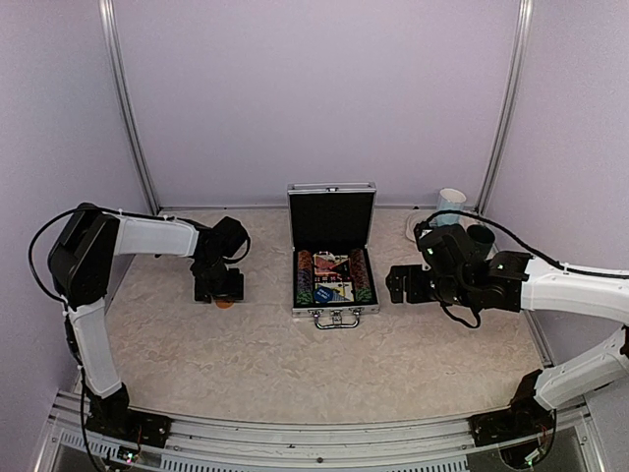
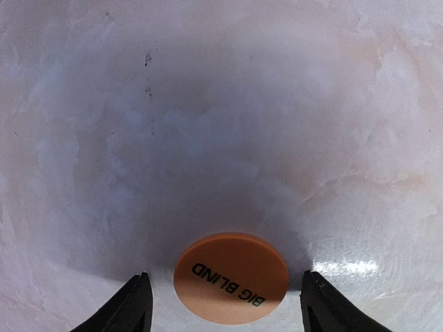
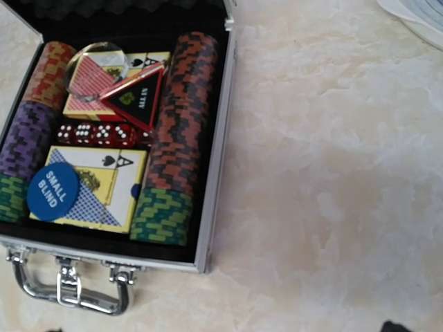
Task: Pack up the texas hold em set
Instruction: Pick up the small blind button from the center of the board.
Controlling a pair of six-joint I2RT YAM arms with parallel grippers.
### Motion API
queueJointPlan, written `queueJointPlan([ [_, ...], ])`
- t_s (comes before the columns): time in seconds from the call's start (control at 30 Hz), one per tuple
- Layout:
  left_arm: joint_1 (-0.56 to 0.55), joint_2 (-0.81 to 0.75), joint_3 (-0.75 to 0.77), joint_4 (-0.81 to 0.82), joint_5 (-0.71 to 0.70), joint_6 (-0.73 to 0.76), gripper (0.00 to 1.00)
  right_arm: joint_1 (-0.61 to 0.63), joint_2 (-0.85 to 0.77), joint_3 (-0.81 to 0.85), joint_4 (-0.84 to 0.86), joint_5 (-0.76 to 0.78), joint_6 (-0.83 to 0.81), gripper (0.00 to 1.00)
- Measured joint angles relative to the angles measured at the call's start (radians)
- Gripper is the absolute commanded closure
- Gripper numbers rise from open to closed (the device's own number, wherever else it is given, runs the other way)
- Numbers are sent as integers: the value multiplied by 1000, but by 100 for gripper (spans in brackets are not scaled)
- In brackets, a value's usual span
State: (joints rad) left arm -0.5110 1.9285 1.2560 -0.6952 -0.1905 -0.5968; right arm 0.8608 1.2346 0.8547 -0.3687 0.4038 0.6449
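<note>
The silver briefcase (image 1: 334,278) stands open at the table's middle, lid up. In the right wrist view its black-lined tray (image 3: 214,131) holds chip rows (image 3: 176,131), red and blue card decks, red dice (image 3: 97,133), a blue "SMALL BLIND" disc (image 3: 52,192), a black "ALL IN" triangle (image 3: 138,100) and a clear disc (image 3: 97,66). An orange "BIG BLIND" disc (image 2: 230,278) lies flat on the table left of the case (image 1: 225,303). My left gripper (image 1: 218,288) is low over it, open, fingers (image 2: 131,308) on either side, apart from it. My right gripper (image 1: 398,285) is open and empty, right of the case.
A light-blue mug (image 1: 450,206), a dark mug (image 1: 480,238) and a round coaster (image 1: 418,224) stand at the back right behind my right arm. The case handle (image 3: 69,287) faces the near edge. Walls close the back and sides.
</note>
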Motion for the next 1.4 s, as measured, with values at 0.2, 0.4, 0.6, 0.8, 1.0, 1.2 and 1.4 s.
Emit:
queueJointPlan([
  [0.2,0,0,-6,21,9,0,36,0,0,0,0,0,0,1],
  [0.4,0,0,-10,29,19,0,42,0,0,0,0,1,-1,1],
  [0.6,0,0,-11,36,27,-2,45,0,0,1,-1,1,-2,1],
  [0.8,0,-1,-11,37,29,-4,48,0,0,6,-3,1,-6,1],
  [1.0,0,-2,-11,37,29,-5,49,0,0,23,-10,2,-14,1],
  [1.2,0,-3,-11,35,29,-5,48,0,0,35,-16,4,-19,1],
  [1.4,0,-13,-11,19,24,-5,48,0,0,35,-17,3,-19,1],
])
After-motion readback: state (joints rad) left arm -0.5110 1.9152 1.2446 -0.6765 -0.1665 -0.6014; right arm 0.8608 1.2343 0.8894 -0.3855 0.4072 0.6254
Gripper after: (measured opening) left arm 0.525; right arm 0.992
